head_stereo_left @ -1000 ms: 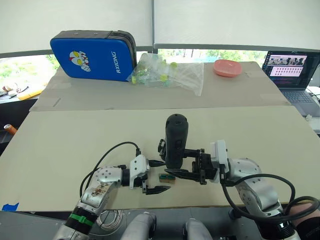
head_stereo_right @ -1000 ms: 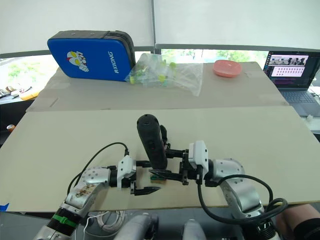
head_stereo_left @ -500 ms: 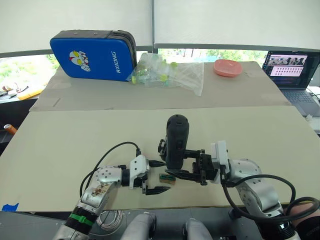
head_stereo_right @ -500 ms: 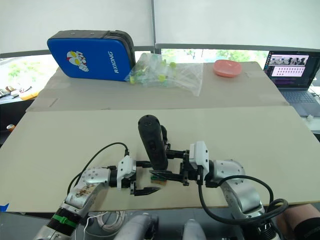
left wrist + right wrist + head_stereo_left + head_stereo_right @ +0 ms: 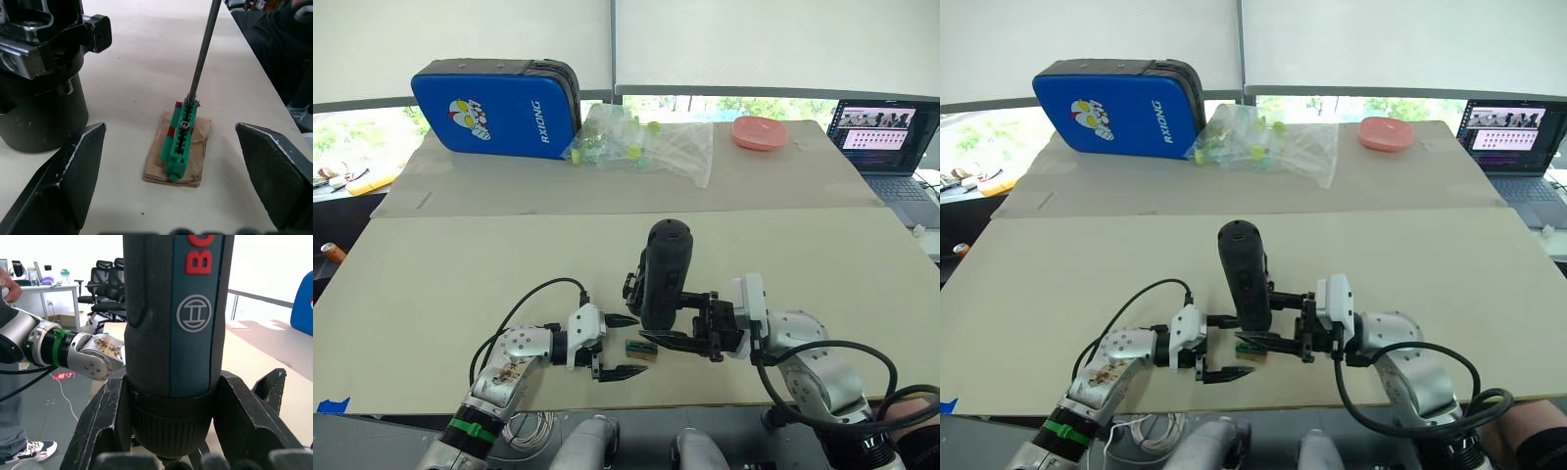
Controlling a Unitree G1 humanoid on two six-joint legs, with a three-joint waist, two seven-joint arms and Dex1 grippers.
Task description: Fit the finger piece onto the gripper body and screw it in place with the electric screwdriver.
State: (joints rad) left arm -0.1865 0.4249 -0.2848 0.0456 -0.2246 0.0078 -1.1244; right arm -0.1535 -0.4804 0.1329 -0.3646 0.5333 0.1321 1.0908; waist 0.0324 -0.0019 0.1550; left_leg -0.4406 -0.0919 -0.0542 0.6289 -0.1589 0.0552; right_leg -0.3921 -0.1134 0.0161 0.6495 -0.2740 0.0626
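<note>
On the table (image 5: 431,294), the left end effector (image 5: 625,346) gapes empty left of a small green block (image 5: 181,139), where the right end effector (image 5: 677,321) grips the upright electric screwdriver (image 5: 662,274), whose bit could slip off, just beside the gripper body (image 5: 41,73).

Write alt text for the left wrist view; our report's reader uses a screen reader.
The thin metal bit of the electric screwdriver comes down onto a small green block lying on a brown scrap on the beige table. The left tool is open, one black finger on either side of the block. The gripper body stands beside it.
</note>
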